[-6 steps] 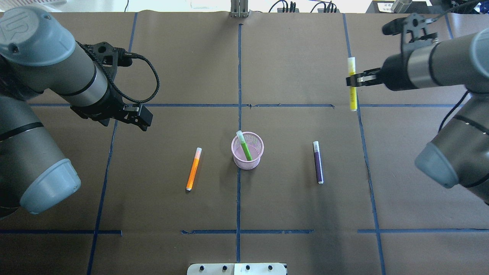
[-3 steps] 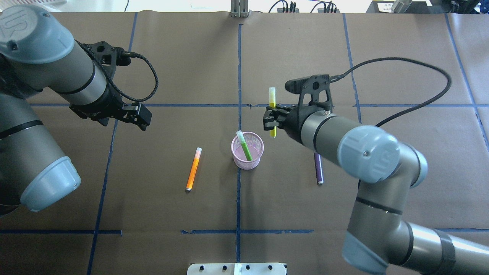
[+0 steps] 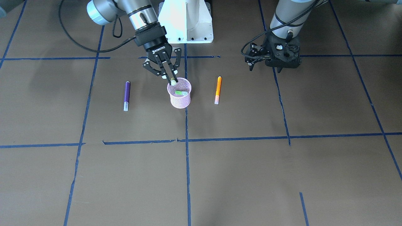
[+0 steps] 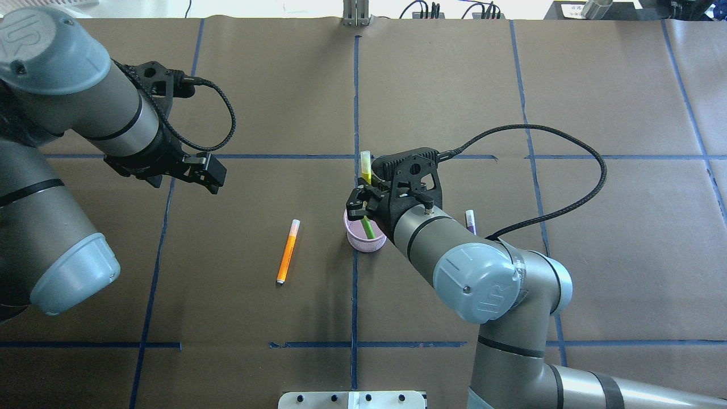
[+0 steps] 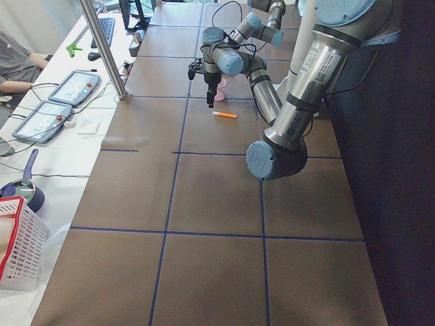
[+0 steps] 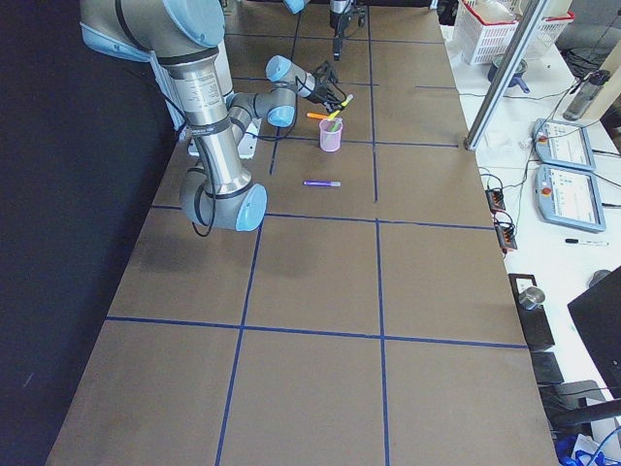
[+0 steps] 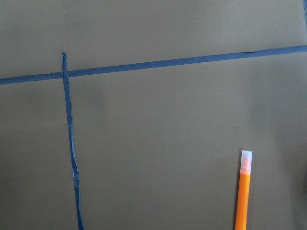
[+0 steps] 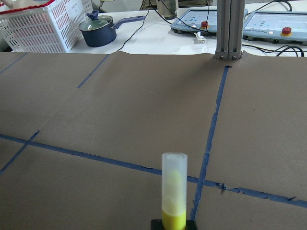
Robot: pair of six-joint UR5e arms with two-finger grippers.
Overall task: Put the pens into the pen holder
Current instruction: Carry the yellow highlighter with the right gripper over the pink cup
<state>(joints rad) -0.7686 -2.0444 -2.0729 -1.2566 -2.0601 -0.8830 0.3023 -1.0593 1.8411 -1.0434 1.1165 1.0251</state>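
Note:
The pink mesh pen holder (image 4: 363,241) (image 3: 179,98) stands at the table's middle with a green pen (image 4: 368,226) (image 3: 181,93) leaning inside it. My right gripper (image 4: 363,200) (image 3: 171,81) is shut on a yellow pen (image 4: 366,166) (image 8: 173,191), held at a slant with its lower end at the holder's far rim. The orange pen (image 4: 287,251) (image 3: 218,89) (image 7: 243,191) lies left of the holder. The purple pen (image 3: 126,95) lies to the right; in the overhead view only its cap (image 4: 469,216) shows past my arm. My left gripper (image 4: 213,175) (image 3: 250,56) hovers open and empty, far-left of the orange pen.
Blue tape lines divide the brown table. The white robot base (image 3: 185,18) is in front of the holder, at the near edge. A metal post (image 4: 355,14) stands at the far edge, with a white basket (image 8: 43,24) and a pot (image 8: 98,31) beyond it.
My right arm has swung in from the far right with the yellow pen and brought it down to the holder. The left arm has stayed in place.

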